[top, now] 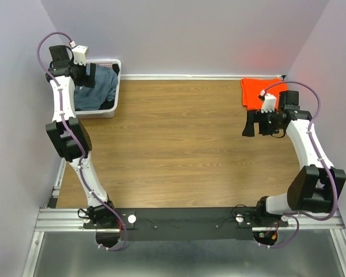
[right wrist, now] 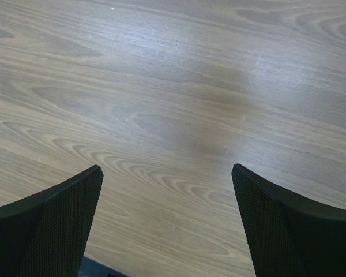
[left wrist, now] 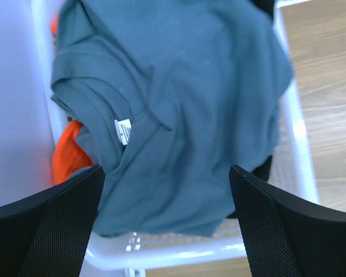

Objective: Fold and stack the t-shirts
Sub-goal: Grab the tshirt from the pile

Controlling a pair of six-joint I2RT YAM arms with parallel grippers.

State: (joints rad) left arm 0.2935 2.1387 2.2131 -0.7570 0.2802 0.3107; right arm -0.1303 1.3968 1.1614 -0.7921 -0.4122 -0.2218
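Shirts and tools, listed by place. Left tool (left wrist: 166,173) is hanging over the white basket (left wrist: 297,144), jaws spread wide and gripping nothing. Blue-grey shirt (left wrist: 190,86) is lying crumpled directly beneath this tool, filling the basket, its neck label facing up. Orange shirt (left wrist: 66,156) is peeking out from under it, beside the tool's left finger. Right tool (right wrist: 167,173) is hovering wide open and empty above the bare wooden bench (right wrist: 173,86). Second orange shirt (top: 255,92) is lying on the bench just beyond this tool, at the far corner.

Left arm (top: 63,115) stretched forward, right arm (top: 303,138) bent, jaws apart
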